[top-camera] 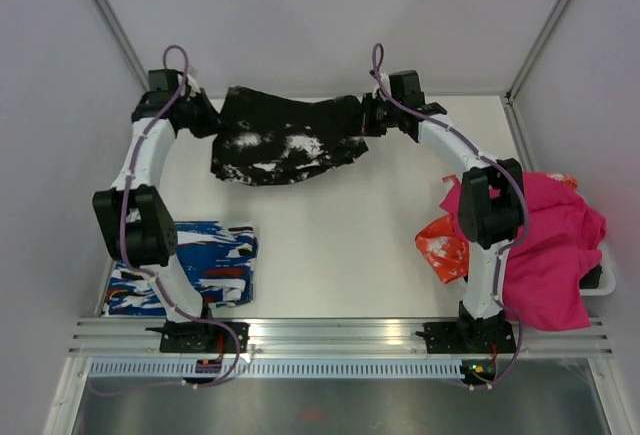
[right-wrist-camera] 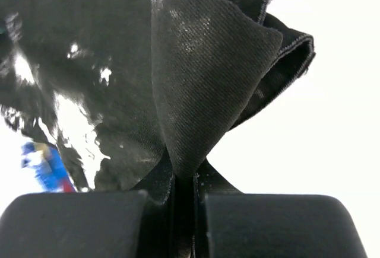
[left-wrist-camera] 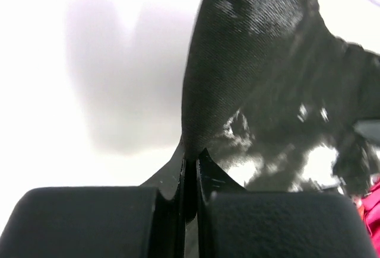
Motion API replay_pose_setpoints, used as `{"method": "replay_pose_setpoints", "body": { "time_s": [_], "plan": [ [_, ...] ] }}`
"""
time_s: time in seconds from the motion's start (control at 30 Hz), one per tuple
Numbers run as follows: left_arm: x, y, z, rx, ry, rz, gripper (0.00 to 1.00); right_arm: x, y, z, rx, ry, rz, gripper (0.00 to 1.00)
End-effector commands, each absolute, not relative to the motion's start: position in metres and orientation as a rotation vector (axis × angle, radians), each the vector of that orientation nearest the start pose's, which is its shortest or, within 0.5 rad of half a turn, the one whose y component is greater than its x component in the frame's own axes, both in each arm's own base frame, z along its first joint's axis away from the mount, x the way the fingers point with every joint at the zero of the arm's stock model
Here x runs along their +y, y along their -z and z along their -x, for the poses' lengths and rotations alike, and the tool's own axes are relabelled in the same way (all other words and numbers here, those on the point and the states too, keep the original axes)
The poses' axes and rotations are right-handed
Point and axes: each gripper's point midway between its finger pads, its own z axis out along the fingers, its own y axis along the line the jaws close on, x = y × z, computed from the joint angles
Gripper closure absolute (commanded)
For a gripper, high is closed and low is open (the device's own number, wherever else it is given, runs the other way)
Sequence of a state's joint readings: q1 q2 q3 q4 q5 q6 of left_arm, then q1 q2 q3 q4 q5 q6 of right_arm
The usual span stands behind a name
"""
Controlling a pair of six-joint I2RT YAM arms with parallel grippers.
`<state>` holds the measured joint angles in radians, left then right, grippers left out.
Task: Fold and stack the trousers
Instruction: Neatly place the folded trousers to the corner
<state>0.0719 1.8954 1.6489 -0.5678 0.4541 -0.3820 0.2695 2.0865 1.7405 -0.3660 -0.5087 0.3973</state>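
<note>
Jaws: both clamp trousers (top-camera: 285, 140) | pinch clear in wrist views | overhead shows them spread between

No readable text, label or number anywhere.

A robotics lab test cell: a white tabletop (top-camera: 340, 255) boxed in by plain pale walls (top-camera: 330, 15) on aluminium posts (top-camera: 108, 13). The left arm (top-camera: 140, 170) and right arm (top-camera: 470, 170), trailing purple cables (top-camera: 176, 53), are bolted to an aluminium rail (top-camera: 340, 333) at its near edge.

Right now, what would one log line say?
left tool: shut on trousers | right tool: shut on trousers | trousers: spread between both tools
</note>
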Motion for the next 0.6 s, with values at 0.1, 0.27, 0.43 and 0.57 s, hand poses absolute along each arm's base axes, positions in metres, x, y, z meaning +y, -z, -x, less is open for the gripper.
{"method": "replay_pose_setpoints", "body": {
  "time_s": [0.1, 0.27, 0.43, 0.57],
  "plan": [
    [0.067, -0.242, -0.404, 2.318, 0.182, 0.488, 0.98, 0.330, -0.249, -0.413, 2.127, -1.240, 0.307, 1.00],
    [0.167, -0.270, -0.328, 2.207, -0.080, 0.727, 0.98, 0.378, -0.263, -0.357, 2.104, -1.314, 0.358, 1.00],
    [0.239, -0.313, -0.263, 2.009, -0.616, 0.800, 0.98, 0.412, -0.260, -0.309, 2.126, -1.397, 0.512, 1.00],
    [0.263, -0.284, -0.218, 2.061, -0.709, 0.900, 0.98, 0.426, -0.236, -0.298, 2.175, -1.400, 0.521, 1.00]
  ]
}}
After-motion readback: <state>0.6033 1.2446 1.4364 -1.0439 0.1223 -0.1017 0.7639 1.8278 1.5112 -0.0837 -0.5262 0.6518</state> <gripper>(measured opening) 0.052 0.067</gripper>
